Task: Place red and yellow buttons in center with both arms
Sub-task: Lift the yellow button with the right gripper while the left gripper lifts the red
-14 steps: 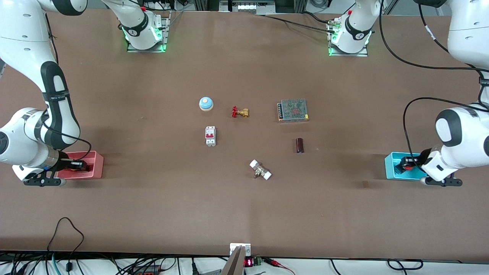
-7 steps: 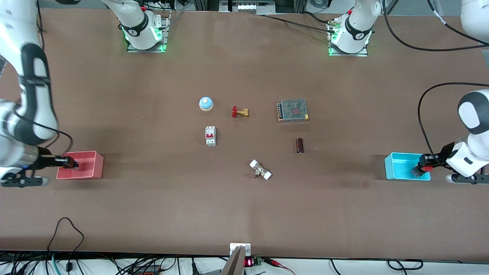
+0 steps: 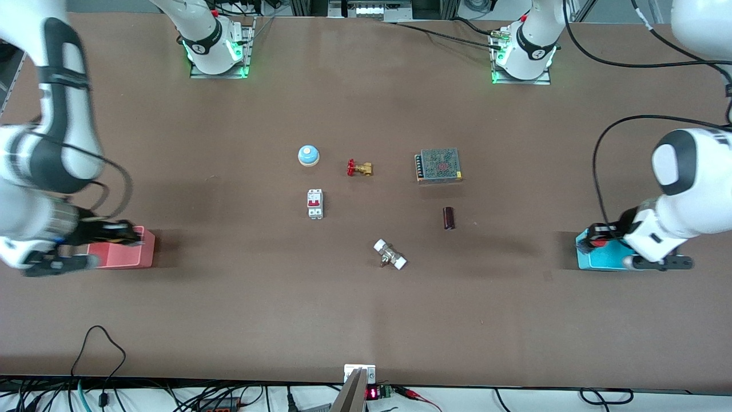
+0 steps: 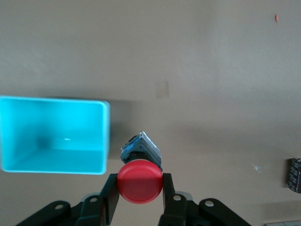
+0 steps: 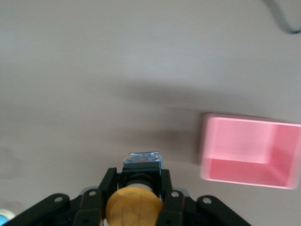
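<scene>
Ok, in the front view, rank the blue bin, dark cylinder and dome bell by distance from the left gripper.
From the left gripper, holding the red button:
1. Blue bin, just beside it.
2. Dark cylinder, toward the table's middle.
3. Dome bell, toward the right arm's end.

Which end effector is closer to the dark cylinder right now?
Left. The left end effector, holding the red button, is beside the blue bin, closer to the dark cylinder. The right end effector, holding the yellow button, is beside the pink bin.
</scene>
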Available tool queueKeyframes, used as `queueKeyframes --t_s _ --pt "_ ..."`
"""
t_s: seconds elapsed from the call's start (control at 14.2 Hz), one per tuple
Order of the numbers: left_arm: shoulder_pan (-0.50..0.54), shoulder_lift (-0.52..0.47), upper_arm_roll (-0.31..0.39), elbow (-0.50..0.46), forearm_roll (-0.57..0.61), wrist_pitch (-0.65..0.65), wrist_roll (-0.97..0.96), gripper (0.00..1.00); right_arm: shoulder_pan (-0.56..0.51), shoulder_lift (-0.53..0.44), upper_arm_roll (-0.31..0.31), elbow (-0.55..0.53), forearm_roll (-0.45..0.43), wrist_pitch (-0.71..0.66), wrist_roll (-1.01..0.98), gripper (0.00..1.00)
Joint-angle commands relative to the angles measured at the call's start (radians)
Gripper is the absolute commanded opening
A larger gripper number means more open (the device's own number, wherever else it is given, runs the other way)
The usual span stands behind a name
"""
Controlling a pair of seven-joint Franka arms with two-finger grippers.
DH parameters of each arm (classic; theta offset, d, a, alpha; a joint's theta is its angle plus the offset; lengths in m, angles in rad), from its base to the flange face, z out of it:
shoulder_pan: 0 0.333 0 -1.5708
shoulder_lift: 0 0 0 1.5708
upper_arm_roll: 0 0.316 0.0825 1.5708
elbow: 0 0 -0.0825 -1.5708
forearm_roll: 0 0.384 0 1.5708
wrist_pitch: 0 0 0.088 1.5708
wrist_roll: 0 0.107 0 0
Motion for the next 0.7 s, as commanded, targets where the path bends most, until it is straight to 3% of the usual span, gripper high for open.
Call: queueKeyframes --t_s 0.0,0.35,0.63 --pt "0.005 0.051 -0.013 -0.014 0.015 0.000 -0.015 0.24 0.126 0.017 -0.009 -0.018 0.016 0.013 0.153 0.36" --pt "-0.013 0.125 -0.013 -0.009 0.013 0.009 -0.015 0.25 0.236 0.080 -0.011 -0.042 0.088 0.065 0.308 0.36" --pt "-0.016 0.138 -0.013 -0.011 0.013 0.026 -0.015 0.36 0.302 0.109 -0.012 -0.138 0.085 0.231 0.405 0.36"
